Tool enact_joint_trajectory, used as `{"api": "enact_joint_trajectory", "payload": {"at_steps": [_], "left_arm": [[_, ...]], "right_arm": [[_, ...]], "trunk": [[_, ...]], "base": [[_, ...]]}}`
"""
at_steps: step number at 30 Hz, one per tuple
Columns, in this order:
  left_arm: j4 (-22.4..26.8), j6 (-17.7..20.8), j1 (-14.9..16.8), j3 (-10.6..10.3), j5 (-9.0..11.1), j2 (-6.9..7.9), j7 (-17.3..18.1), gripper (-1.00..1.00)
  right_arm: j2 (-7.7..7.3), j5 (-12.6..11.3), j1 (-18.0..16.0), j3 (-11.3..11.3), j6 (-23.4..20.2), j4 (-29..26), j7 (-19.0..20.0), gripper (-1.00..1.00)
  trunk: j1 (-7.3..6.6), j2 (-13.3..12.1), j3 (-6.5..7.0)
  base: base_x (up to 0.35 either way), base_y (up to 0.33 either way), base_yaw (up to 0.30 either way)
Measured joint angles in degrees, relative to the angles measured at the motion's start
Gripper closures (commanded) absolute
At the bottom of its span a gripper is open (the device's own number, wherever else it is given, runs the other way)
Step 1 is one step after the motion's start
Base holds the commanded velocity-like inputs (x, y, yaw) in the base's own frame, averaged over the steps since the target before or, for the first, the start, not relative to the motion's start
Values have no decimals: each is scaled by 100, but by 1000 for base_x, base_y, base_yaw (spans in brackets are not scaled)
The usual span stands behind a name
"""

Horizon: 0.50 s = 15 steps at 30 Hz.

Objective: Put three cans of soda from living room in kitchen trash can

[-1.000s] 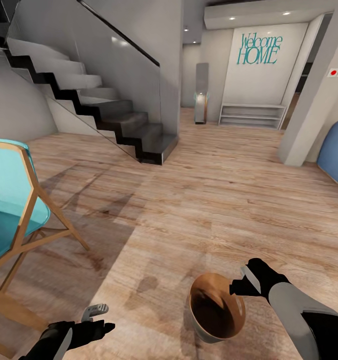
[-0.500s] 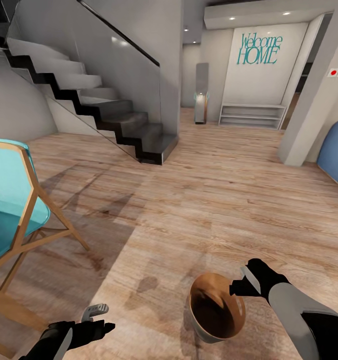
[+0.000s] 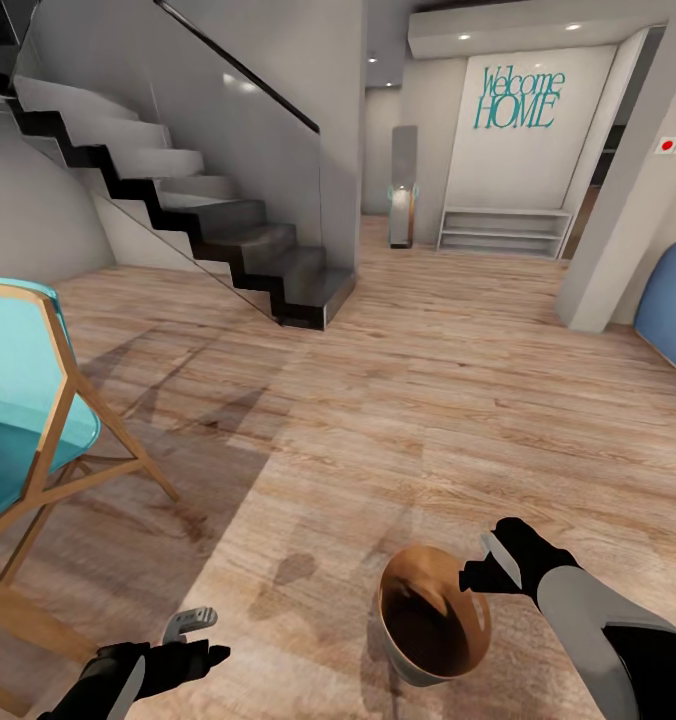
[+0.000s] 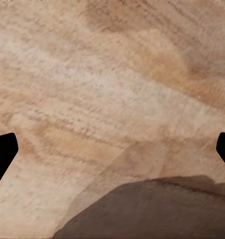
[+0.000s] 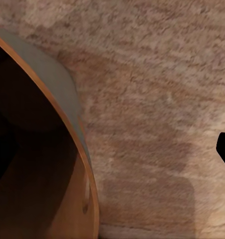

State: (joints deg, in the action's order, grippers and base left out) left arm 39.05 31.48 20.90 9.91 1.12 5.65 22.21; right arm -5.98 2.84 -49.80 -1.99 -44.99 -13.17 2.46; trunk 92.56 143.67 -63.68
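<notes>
We note trash can upright on floor, mouth up, touching right gripper; fingers spread wide with rim between them. Left gripper spread, empty, farther off.

We see a floor of light wood planks with a visible grain and a soft matt sheen. The tash can has a smooth grey outside and a brown, faintly glossy inside. The chair pairs a smooth turquoise shell with a pale wooden frame. The stairs look dark and matt beside a clear glass balustrade.
</notes>
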Motion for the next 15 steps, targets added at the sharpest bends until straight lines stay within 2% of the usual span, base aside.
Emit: {"api": "enact_joint_trajectory", "payload": {"at_steps": [2,15], "left_arm": [[-1,-39,0,0,-2,0,0,-100],[-9,-148,0,-1,-16,-8,-7,-100]], "right_arm": [[0,0,2,0,0,0,-1,-100],[0,-1,54,5,329,9,9,-100]], "trunk": [[0,0,0],[34,17,-288]], "base": [[0,0,0],[0,0,0]]}}
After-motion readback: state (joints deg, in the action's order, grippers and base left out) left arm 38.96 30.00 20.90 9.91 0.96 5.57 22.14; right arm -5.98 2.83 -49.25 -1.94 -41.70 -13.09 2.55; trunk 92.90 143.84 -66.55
